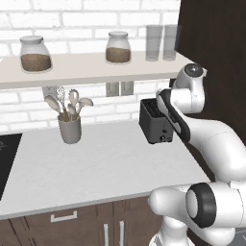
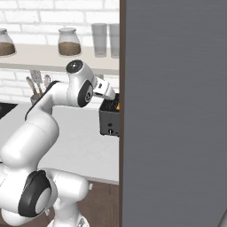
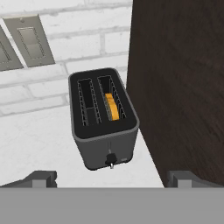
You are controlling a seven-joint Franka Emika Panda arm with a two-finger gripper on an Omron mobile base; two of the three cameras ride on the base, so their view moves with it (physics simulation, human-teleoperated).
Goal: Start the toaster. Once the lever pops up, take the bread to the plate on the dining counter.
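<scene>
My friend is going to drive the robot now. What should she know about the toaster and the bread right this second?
Gripper: open, holding nothing, hovering above the toaster and looking down into it.
Toaster: black, on the pale worktop by the dark cabinet wall, below the shelf of jars.
Bread: sitting in one of the two slots; the other slot is empty.
Lever and knob: on the narrow end face nearest the hand camera. The lever is down.
Done: arm is lined up over the toaster.
Left: wait for the pop, lift the bread out, carry it to the plate.
</scene>
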